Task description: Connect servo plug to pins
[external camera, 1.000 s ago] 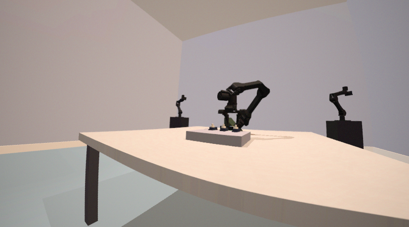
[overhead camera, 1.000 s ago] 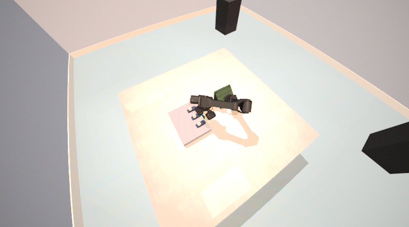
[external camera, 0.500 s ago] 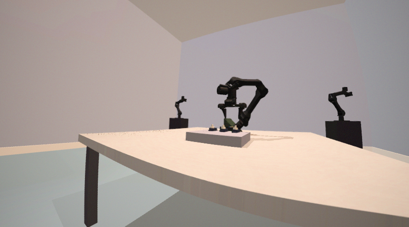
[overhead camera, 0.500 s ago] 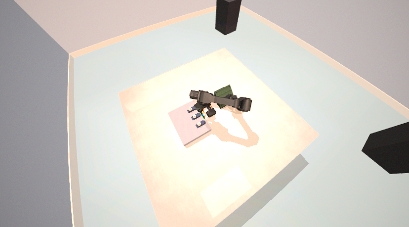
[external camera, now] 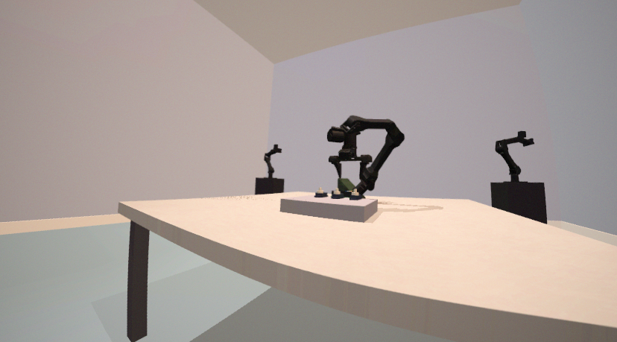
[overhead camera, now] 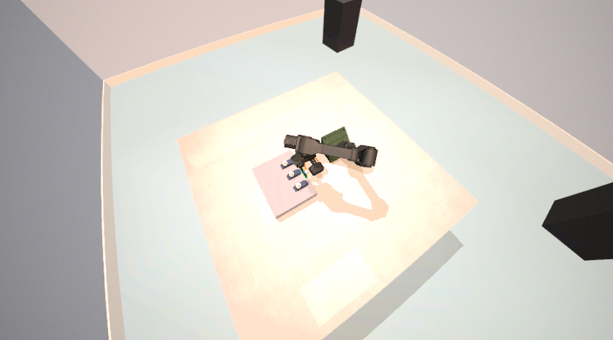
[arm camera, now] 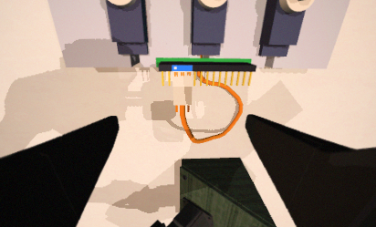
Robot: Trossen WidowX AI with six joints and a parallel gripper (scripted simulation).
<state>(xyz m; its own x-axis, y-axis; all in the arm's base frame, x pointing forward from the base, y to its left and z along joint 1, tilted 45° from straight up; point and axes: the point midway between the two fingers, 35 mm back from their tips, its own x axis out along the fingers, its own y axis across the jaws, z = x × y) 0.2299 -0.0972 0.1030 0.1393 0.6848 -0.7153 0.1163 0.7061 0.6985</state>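
Observation:
In the wrist view the pale plug (arm camera: pixel 182 93) lies in line with the three pins under the blue band (arm camera: pixel 184 67), its front against the black pin strip (arm camera: pixel 219 67); no bare pin shows between them. The white dot is at the band's left end, and the orange wire stub (arm camera: pixel 176 108) is on that side, a brown one on the right. The other pins (arm camera: pixel 228 78) look straight. The orange lead (arm camera: pixel 240 106) loops right. My gripper (arm camera: pixel 183 120) (overhead camera: pixel 307 166) (external camera: pixel 351 177) is wide open and empty, fingers apart on either side behind the plug, touching nothing.
The holder (arm camera: pixel 173 19) (overhead camera: pixel 275 184) (external camera: pixel 323 209) carries three dark servos (arm camera: pixel 210 24) with pale horns. A dark green block (arm camera: pixel 205 183) (overhead camera: pixel 335 137) (external camera: pixel 346 184) stands behind the gripper near the arm's base. Other arms on black pedestals stand beyond the table (overhead camera: pixel 252 128).

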